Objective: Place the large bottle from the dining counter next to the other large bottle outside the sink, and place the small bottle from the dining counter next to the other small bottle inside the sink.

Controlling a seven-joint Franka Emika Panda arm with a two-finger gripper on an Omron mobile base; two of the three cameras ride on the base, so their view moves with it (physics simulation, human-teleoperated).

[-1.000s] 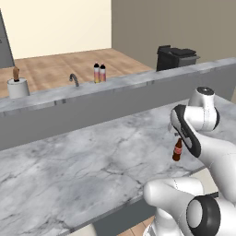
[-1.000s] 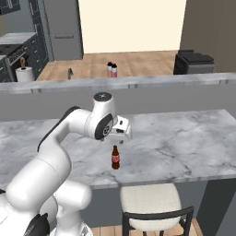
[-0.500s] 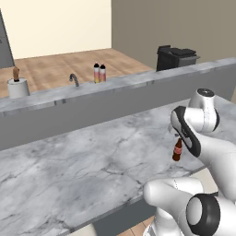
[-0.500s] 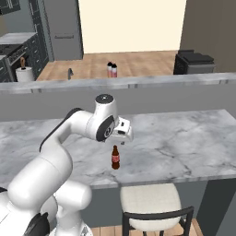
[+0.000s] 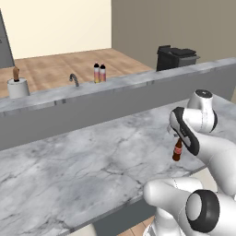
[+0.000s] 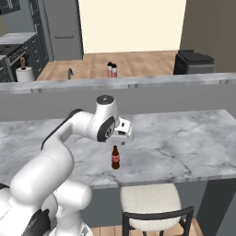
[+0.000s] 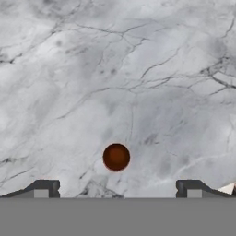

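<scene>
The small bottle (image 6: 115, 158), dark brown with a red label, stands upright on the white marble dining counter (image 6: 184, 138) near its front edge. It stands well short of the counter's right end (image 5: 177, 150). My gripper (image 6: 120, 142) hangs just above it, open, with nothing between the fingers. From the hand, the round brown cap (image 7: 116, 156) sits centred between the two fingertips (image 7: 44, 188) and a little ahead of them. Two large bottles (image 5: 99, 73) stand side by side on the far counter next to the faucet (image 5: 73, 79). The sink basin and the other small bottle are hidden behind the raised ledge.
A grey raised ledge (image 5: 115, 92) runs along the far side of the dining counter. A stool (image 6: 150, 200) stands below the counter's front edge. A paper towel roll (image 5: 17, 86) sits far left and a black appliance (image 5: 177, 56) far right.
The hand has edged slightly sideways, closer over the small bottle. The bottle has not moved and the jaws stay open.
</scene>
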